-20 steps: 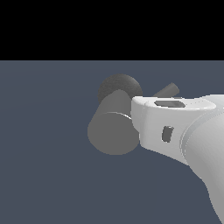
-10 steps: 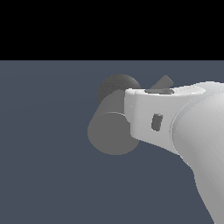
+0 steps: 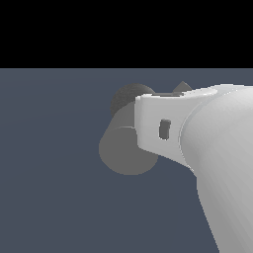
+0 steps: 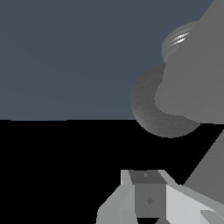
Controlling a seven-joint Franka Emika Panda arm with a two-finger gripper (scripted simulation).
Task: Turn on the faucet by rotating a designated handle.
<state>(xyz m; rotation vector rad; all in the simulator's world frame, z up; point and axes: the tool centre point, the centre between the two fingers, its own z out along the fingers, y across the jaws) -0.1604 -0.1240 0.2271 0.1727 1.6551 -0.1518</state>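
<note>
The faucet [image 3: 127,150] is seen at the centre of the exterior view, its flat round end face turned toward the camera and its darker base [image 3: 129,96] behind. Its right side is covered by the white arm [image 3: 217,143]. Only a tip of the handle [image 3: 182,87] is shown above the arm. The gripper's [image 4: 148,199] state cannot be told.

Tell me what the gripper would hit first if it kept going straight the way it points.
Probably the faucet: in the wrist view its grey body is at the upper right. Depth is unclear, and the handle cannot be picked out.
</note>
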